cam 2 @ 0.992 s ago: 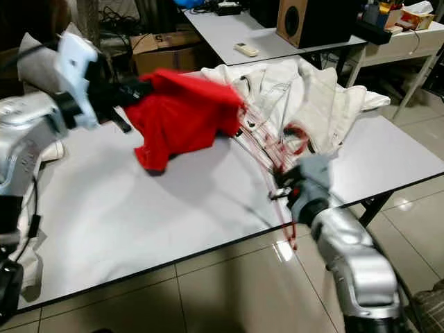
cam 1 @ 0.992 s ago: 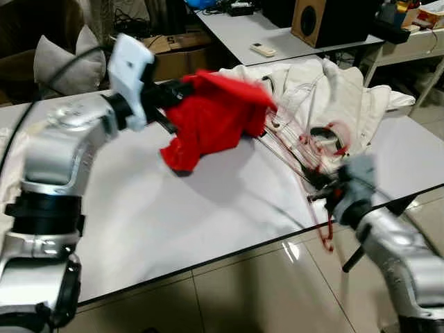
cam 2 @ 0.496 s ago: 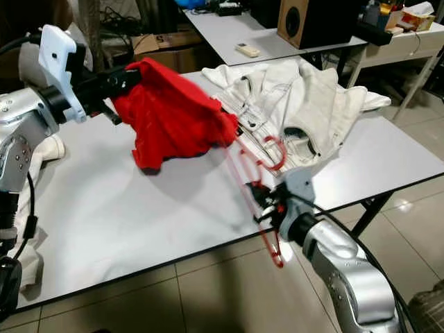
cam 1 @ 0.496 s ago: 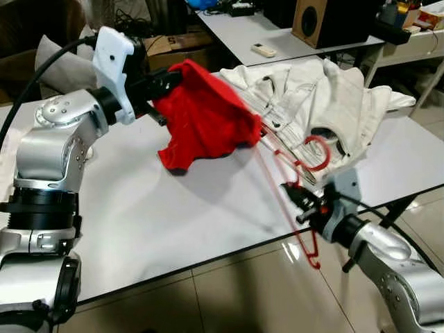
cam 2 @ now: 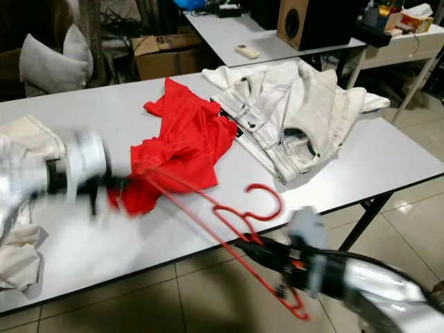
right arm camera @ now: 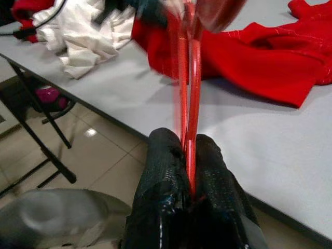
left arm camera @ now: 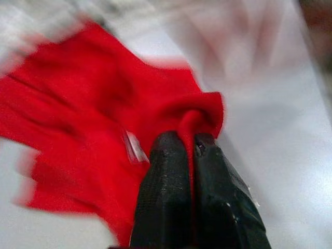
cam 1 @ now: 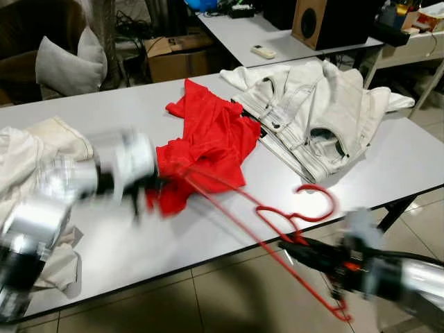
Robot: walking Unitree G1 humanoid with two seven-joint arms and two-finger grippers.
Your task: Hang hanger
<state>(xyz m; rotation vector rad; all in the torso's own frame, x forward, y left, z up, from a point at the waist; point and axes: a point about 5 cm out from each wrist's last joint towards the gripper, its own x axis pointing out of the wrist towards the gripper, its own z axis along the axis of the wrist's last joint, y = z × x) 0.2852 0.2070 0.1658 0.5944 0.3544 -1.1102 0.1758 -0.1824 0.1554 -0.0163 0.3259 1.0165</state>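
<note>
A red garment [cam 1: 211, 139] lies spread on the white table [cam 1: 388, 156]. My left gripper [left arm camera: 188, 142] is shut on a fold at the garment's near end; in the eye views this gripper [cam 1: 148, 191] is blurred, low over the table. A red wire hanger [cam 1: 277, 222] runs from the garment's near end past the table's front edge, its hook [cam 1: 318, 202] over the table. My right gripper [right arm camera: 187, 145] is shut on the hanger's wire, and it sits [cam 1: 295, 248] just off the front edge.
A white jacket [cam 1: 319, 111] lies on the table's right half and a beige cloth [cam 1: 31, 149] on its left end. Behind stand a pillow [cam 1: 69, 59], a cardboard box [cam 1: 173, 59] and a second table with a speaker [cam 1: 326, 21]. Tiled floor [cam 1: 229, 298] lies below.
My left arm has dropped from raised to table level, and the red garment now lies on the table. The hanger has slid towards the front edge with my right gripper.
</note>
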